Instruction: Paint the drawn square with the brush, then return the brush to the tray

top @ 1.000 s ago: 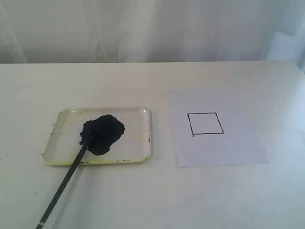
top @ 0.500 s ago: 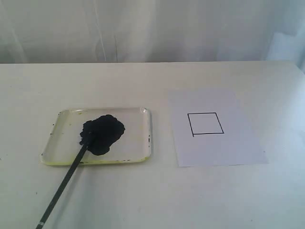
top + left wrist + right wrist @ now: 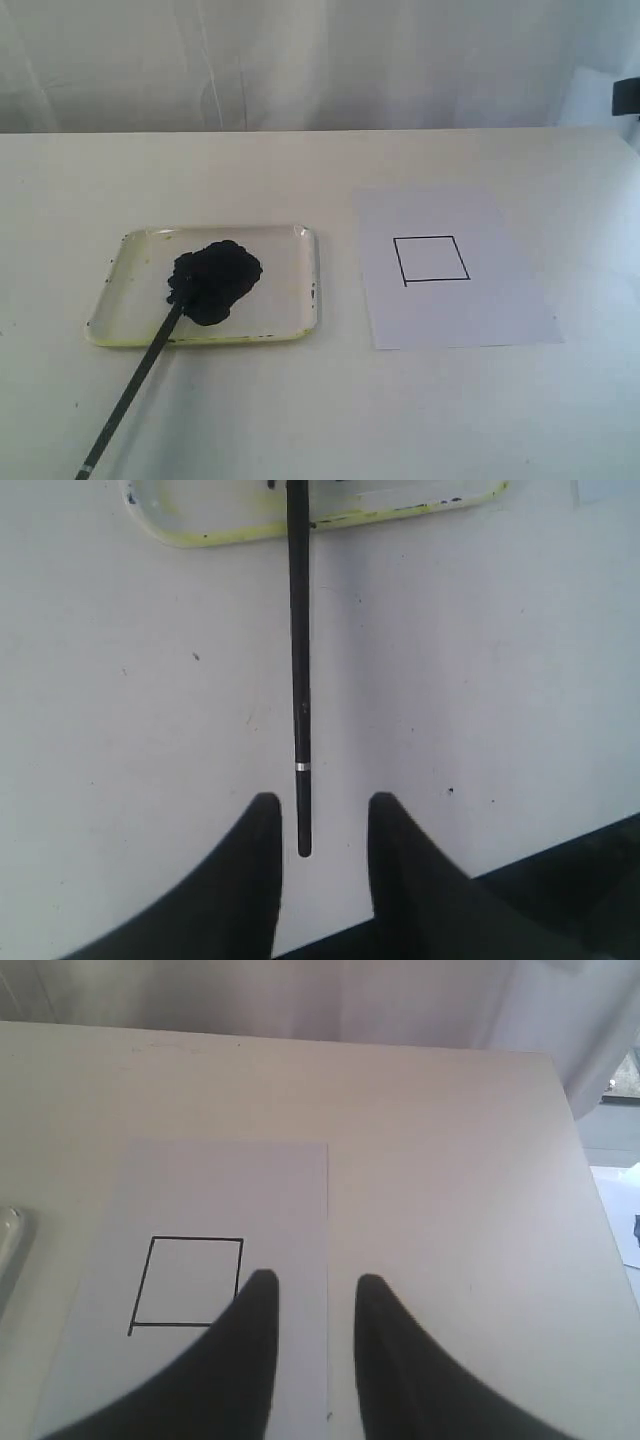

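The brush (image 3: 130, 390) lies slanted, its tip in the blue-black paint blob (image 3: 215, 280) on the tray (image 3: 300, 300) and its handle out on the table toward the front left. In the left wrist view my left gripper (image 3: 323, 802) stands open. The free end of the brush (image 3: 303, 840) shows between its fingers, untouched by either. The drawn square (image 3: 431, 260) is an empty black outline on the white paper (image 3: 455, 320). My right gripper (image 3: 316, 1280) is open and empty, high above the table. Neither gripper's jaws appear in the exterior view.
A dark piece (image 3: 627, 97) pokes in at the exterior view's right edge. The table's front edge (image 3: 560, 865) runs close behind my left gripper. Its right edge (image 3: 585, 1160) lies beyond the paper. A white curtain hangs behind the table.
Brush, tray and paper have not moved. A dark piece has come into the exterior view at the upper right edge.
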